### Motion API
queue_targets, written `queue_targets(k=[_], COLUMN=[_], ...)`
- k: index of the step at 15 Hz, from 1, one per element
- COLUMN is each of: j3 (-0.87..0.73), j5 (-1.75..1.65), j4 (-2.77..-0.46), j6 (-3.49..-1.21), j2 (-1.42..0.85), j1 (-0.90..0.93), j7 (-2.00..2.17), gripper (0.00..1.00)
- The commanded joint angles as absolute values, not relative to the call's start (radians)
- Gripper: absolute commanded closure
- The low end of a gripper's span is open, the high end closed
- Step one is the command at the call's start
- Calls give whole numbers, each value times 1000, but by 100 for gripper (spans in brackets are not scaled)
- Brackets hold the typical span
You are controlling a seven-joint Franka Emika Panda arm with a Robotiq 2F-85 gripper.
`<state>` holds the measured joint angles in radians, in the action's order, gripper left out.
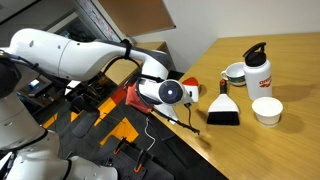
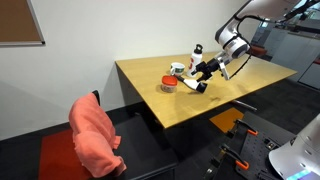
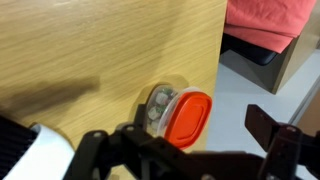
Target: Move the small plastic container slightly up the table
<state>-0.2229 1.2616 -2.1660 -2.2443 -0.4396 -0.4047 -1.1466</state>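
The small plastic container (image 2: pixel 169 81) is a low clear tub with an orange-red top. It sits on the tan table (image 2: pixel 230 100) near the edge that faces the chair. In the wrist view the container (image 3: pixel 178 115) lies just beyond my fingers, between them, and close to the table's edge (image 3: pixel 215 60). My gripper (image 2: pixel 207 70) hangs low over the table beside the container, open and empty; its fingers (image 3: pixel 182 135) stand wide apart. In an exterior view my gripper (image 1: pixel 188 93) hides most of the container.
A white bottle (image 1: pixel 258 68), a white cup (image 1: pixel 235 72), a white bowl (image 1: pixel 267 110) and a black brush (image 1: pixel 222 108) stand on the table to the right of the gripper in an exterior view. A pink cloth (image 2: pixel 95 135) lies over a chair beside the table's edge.
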Motion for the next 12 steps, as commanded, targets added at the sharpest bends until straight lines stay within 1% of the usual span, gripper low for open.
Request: queue_targets(k=[1,6,12], j3=[-239,-235,-212], j5=[1301,1344,1461], j4=[-2150,-2099,-2016], j6=[-2237,-2234,-2161], j2=[-467,-524,-629], j1=[-395,-406,-423], j7=[-1173,-1194,-1190], gripper=[0,0,0])
